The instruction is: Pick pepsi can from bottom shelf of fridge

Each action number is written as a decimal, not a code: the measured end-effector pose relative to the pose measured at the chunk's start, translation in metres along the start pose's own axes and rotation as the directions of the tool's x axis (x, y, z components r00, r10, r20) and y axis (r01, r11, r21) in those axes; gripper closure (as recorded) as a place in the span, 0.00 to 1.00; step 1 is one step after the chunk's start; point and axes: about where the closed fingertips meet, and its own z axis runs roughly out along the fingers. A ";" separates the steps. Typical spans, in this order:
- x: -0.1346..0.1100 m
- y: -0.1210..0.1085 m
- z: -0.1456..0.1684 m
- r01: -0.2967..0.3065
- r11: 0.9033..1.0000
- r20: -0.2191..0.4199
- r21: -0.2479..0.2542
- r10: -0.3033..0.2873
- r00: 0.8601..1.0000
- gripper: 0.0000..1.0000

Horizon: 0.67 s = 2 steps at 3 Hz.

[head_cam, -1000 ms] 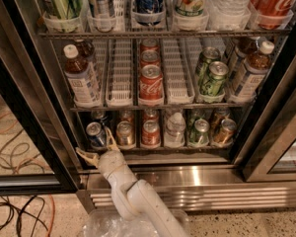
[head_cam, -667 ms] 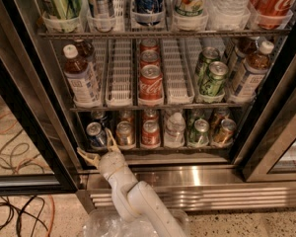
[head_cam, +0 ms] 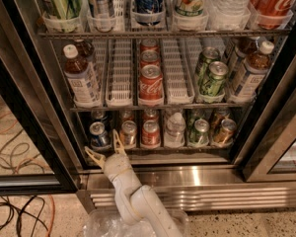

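Observation:
The pepsi can is a small blue can with a silver top. It stands at the left front of the bottom shelf of the fridge. My gripper is just in front of that shelf's front rail, a little below and right of the can. Its two pale fingers are spread open and empty, pointing up toward the can. The white arm rises from the bottom middle of the view.
The bottom shelf also holds a gold-brown can, a red can, a clear bottle, a green can and another gold-brown can. Tea bottles and Coca-Cola cans stand above. Cables lie on the floor at left.
The gripper has edged slightly to the right and toward the shelf front, still open. The pepsi can and the gold-brown can beside it have moved slightly to the right.

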 end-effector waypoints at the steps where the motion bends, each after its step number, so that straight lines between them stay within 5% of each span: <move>1: 0.001 0.004 0.003 0.004 1.000 0.004 -0.025 -0.004 1.000 0.24; 2: 0.001 0.011 0.006 0.006 0.999 0.009 -0.053 -0.006 1.000 0.25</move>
